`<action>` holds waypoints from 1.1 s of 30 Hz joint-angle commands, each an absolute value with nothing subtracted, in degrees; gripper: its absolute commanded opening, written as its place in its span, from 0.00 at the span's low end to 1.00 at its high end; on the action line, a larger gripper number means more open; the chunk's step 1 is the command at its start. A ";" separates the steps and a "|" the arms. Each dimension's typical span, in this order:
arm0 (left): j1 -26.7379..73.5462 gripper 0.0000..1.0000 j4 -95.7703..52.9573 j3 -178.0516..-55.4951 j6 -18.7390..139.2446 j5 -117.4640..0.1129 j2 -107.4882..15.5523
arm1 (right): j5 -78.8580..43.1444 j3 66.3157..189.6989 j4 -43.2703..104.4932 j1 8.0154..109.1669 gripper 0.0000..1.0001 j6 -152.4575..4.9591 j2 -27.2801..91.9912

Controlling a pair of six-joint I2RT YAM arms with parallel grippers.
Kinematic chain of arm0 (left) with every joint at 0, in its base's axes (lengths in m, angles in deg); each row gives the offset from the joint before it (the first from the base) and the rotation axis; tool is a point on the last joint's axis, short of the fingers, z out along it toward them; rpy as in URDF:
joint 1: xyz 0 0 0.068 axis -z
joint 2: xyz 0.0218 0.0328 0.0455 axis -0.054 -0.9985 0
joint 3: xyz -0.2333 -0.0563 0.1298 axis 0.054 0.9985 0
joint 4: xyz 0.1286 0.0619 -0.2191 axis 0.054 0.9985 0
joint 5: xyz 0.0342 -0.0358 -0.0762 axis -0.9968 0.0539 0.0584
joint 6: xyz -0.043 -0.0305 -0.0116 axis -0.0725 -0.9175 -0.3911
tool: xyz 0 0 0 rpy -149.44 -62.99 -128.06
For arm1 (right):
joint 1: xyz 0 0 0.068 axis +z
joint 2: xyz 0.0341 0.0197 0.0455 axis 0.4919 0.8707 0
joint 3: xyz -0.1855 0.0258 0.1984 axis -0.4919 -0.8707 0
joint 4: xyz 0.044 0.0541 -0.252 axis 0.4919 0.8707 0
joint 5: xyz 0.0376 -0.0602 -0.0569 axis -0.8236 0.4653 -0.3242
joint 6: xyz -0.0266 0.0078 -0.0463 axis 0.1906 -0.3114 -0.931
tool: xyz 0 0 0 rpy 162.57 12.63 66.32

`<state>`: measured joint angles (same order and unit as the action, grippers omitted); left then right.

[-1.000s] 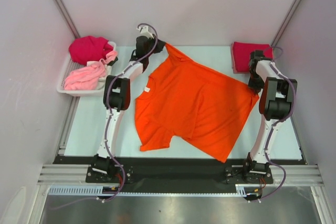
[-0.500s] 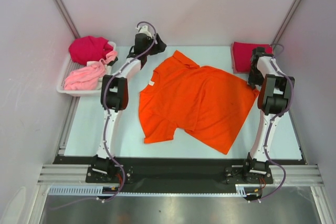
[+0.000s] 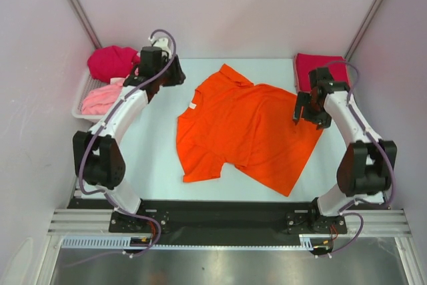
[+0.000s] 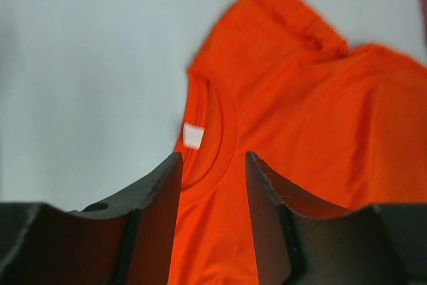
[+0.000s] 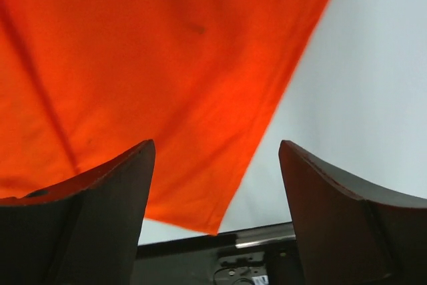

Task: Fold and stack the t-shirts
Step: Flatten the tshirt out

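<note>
An orange t-shirt [image 3: 247, 128] lies spread on the pale table, neck toward the left and a sleeve at the back. My left gripper [image 3: 175, 75] hovers off the shirt's back left, over bare table. In the left wrist view this gripper [image 4: 212, 165] is open, and the collar with its white label [image 4: 193, 135] lies below and beyond the fingers. My right gripper [image 3: 303, 107] hangs over the shirt's right edge. In the right wrist view it [image 5: 217, 158] stands wide open, holding nothing, above the orange cloth [image 5: 133, 65]. A folded red shirt [image 3: 313, 69] lies at the back right.
A white tray [image 3: 85, 115] at the left holds a pink shirt [image 3: 103, 98] and a magenta shirt [image 3: 112, 62]. Grey walls close in the back and sides. A black rail [image 3: 220, 208] runs along the near edge.
Both grippers have opened and let go of the orange shirt, which dropped flat. The left arm swung left, away from the shirt. The right arm moved inward over the shirt's right edge.
</note>
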<state>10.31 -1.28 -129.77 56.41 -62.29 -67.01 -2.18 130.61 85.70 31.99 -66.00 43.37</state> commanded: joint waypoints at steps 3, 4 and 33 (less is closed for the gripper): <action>9.30 0.48 8.73 -122.13 56.81 -61.75 -68.38 | -15.39 123.66 87.41 35.96 0.79 -59.13 32.76; 9.21 0.48 8.73 -121.86 56.37 -61.49 -69.60 | -15.92 121.83 87.50 36.84 0.78 -58.68 31.53; 6.14 0.08 7.50 -117.72 53.81 -61.92 -82.00 | -24.37 105.90 80.91 42.03 0.72 -54.90 27.64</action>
